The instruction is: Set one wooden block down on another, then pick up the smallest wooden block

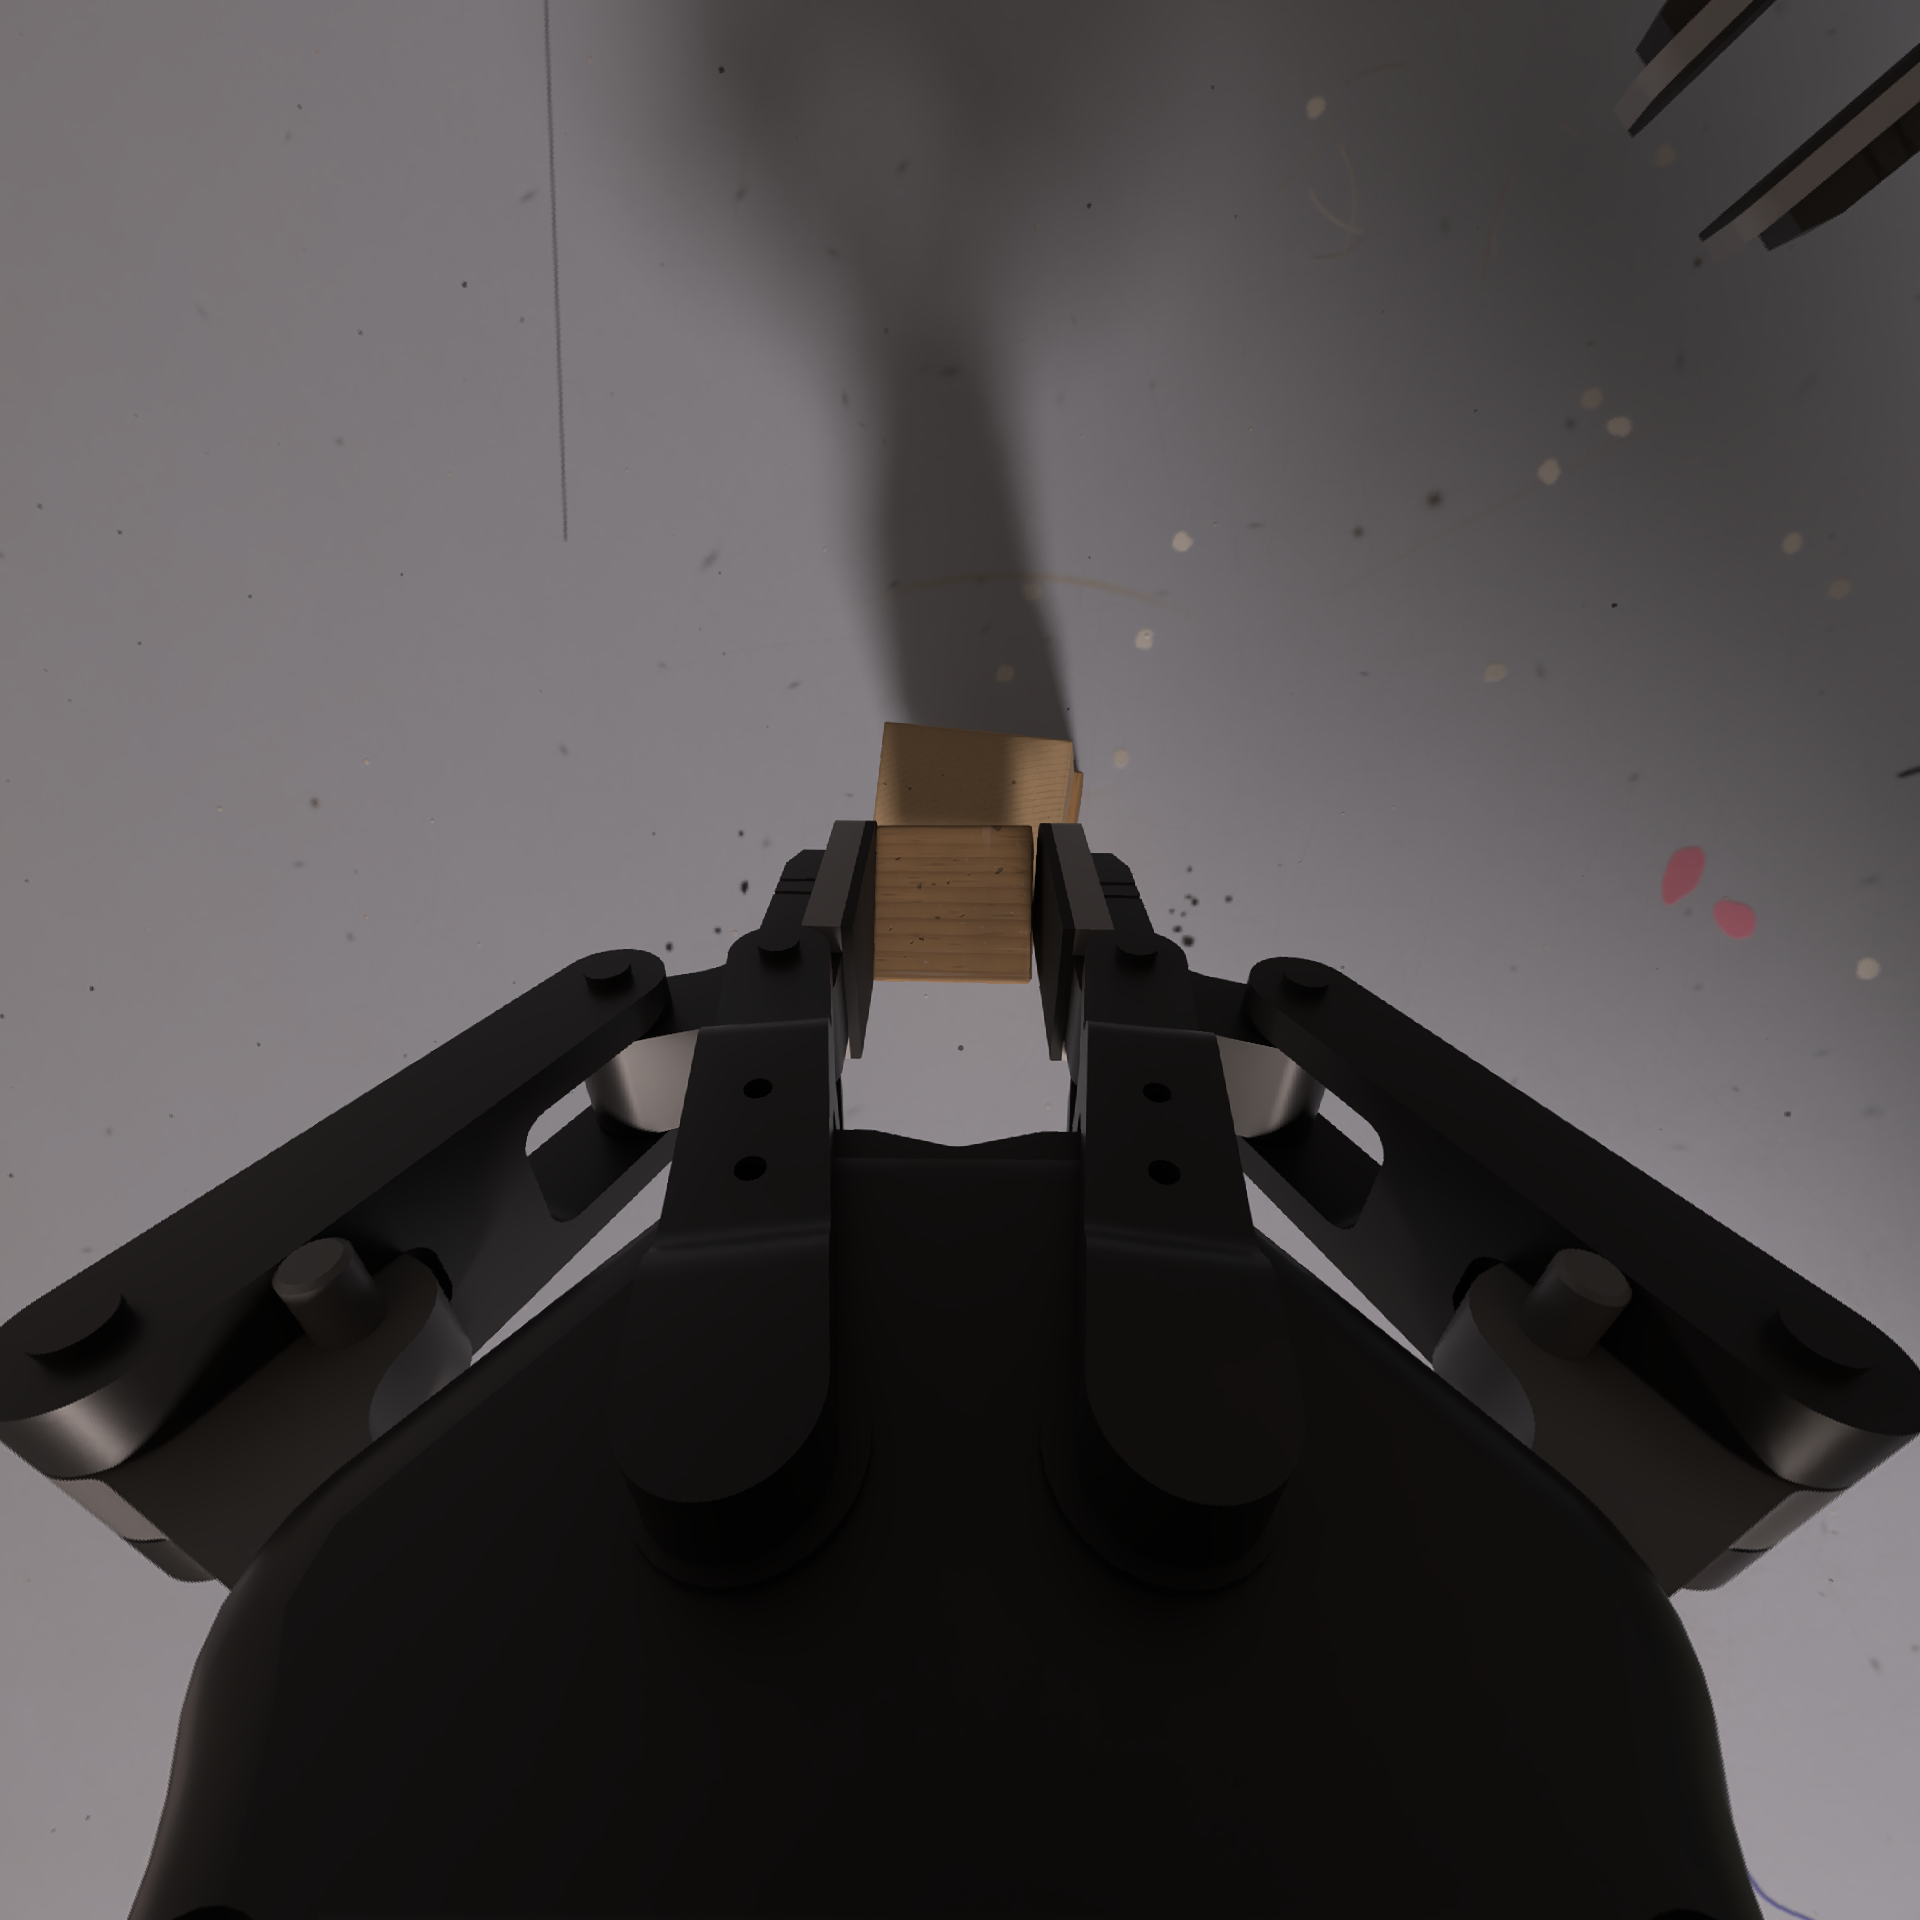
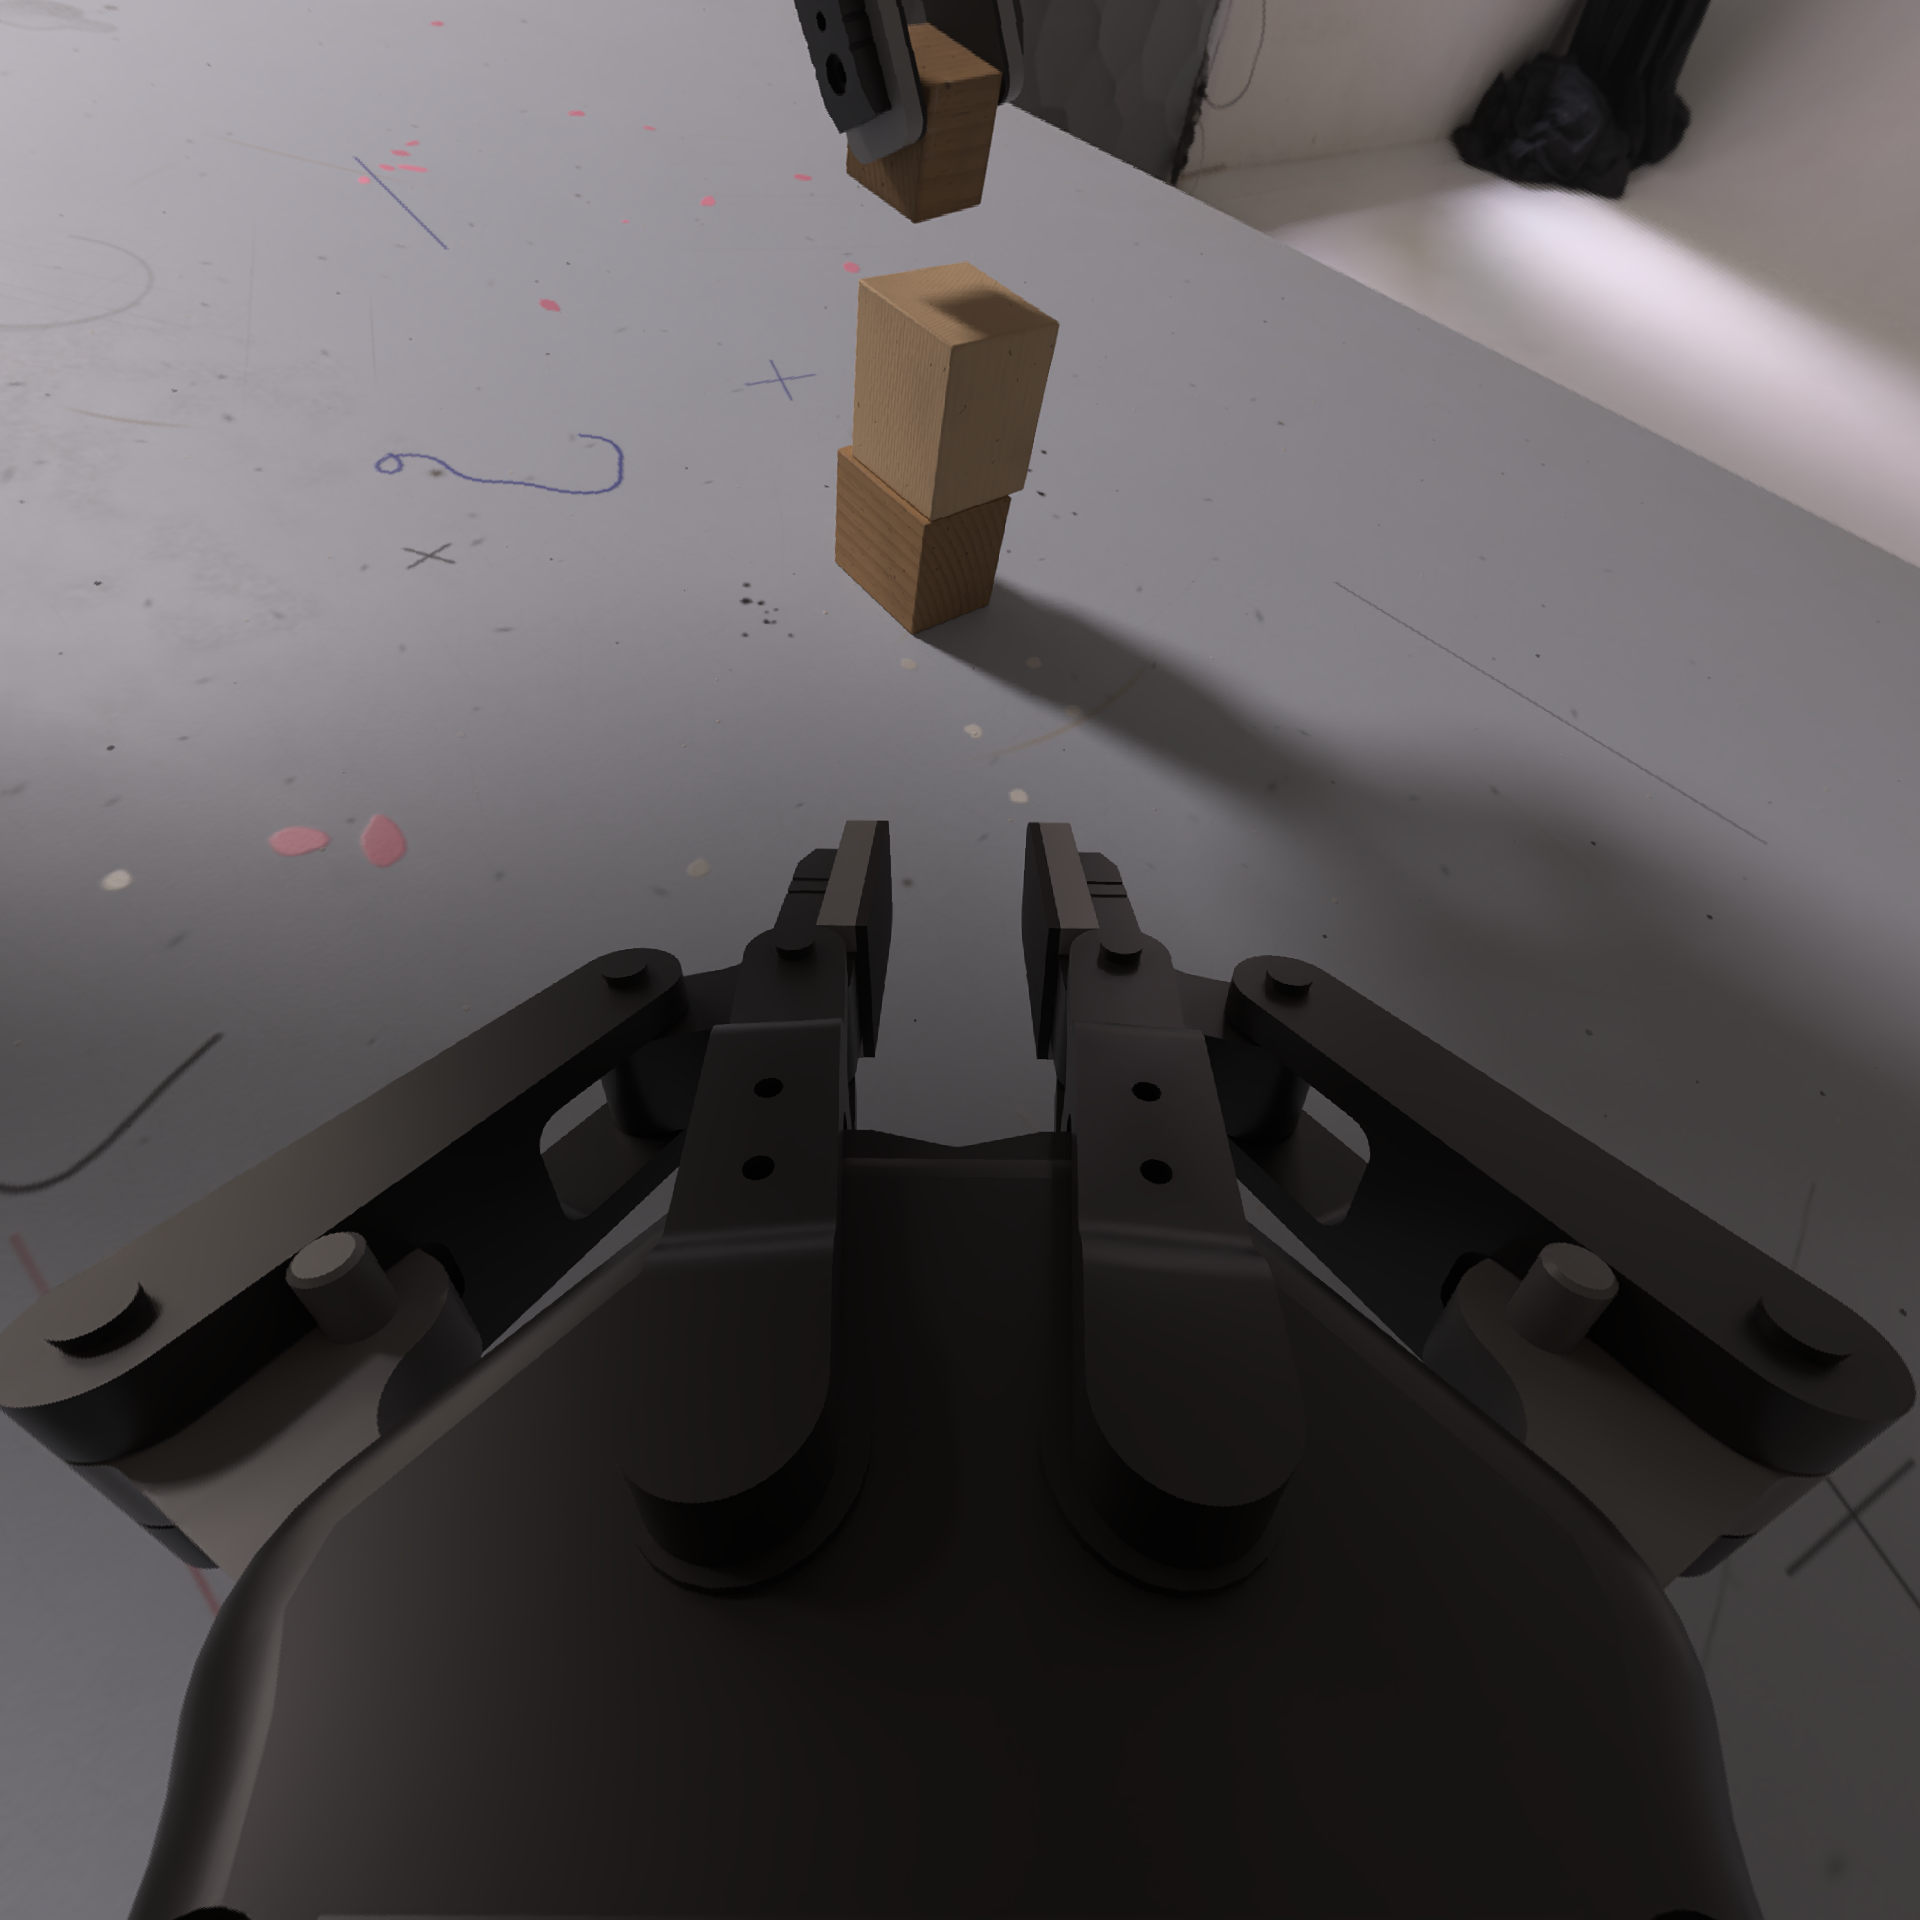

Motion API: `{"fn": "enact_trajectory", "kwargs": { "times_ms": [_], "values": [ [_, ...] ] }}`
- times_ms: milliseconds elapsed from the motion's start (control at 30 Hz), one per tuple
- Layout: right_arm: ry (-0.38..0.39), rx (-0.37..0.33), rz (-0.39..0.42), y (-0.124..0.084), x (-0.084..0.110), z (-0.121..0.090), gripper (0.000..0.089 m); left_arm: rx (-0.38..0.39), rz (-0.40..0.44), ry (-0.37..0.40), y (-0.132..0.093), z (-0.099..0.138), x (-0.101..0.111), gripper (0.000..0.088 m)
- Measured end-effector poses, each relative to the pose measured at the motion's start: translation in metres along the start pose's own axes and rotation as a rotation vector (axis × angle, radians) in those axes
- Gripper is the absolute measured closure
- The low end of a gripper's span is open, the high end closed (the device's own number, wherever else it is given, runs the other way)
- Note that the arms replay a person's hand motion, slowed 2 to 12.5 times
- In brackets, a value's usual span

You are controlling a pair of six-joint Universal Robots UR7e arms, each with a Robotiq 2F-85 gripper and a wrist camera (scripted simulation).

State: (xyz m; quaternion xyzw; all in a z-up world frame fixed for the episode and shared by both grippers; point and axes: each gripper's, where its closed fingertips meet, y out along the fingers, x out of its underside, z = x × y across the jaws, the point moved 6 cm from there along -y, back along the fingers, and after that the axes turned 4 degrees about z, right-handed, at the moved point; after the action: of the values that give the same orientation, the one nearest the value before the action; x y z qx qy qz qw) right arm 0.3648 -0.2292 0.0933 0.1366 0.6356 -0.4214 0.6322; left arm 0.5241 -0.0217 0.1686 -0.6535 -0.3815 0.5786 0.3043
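My left gripper [image 1: 954,837] is shut on the smallest wooden block [image 1: 954,914] and holds it in the air right above a stack. The right wrist view shows that block [image 2: 935,145] hanging in the left gripper [image 2: 935,94], clear of the stack. The stack is a larger light block [image 2: 951,384] set slightly askew on a darker block [image 2: 920,561] on the grey table [image 2: 416,675]. In the left wrist view the top stacked block [image 1: 966,774] shows just beyond the held one. My right gripper [image 2: 956,862] is open and empty, low over the table, short of the stack.
The table's far edge [image 2: 1455,353] runs diagonally at the right, with a pale floor and a black cloth heap [image 2: 1558,114] beyond. Pen marks and pink paint spots [image 2: 343,840] dot the table. The right gripper's fingers [image 1: 1766,125] show at the top right of the left wrist view.
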Motion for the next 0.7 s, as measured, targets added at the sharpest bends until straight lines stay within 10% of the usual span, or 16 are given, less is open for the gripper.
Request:
{"fn": "enact_trajectory", "kwargs": {
  "times_ms": [700],
  "values": [
    [-0.006, -0.002, -0.008, 0.0013, 0.0013, -0.0009, 0.0660, 0.030, 0.011, -0.006, 0.0052, 0.0000, 0.0001, 0.0612]
  ]
}}
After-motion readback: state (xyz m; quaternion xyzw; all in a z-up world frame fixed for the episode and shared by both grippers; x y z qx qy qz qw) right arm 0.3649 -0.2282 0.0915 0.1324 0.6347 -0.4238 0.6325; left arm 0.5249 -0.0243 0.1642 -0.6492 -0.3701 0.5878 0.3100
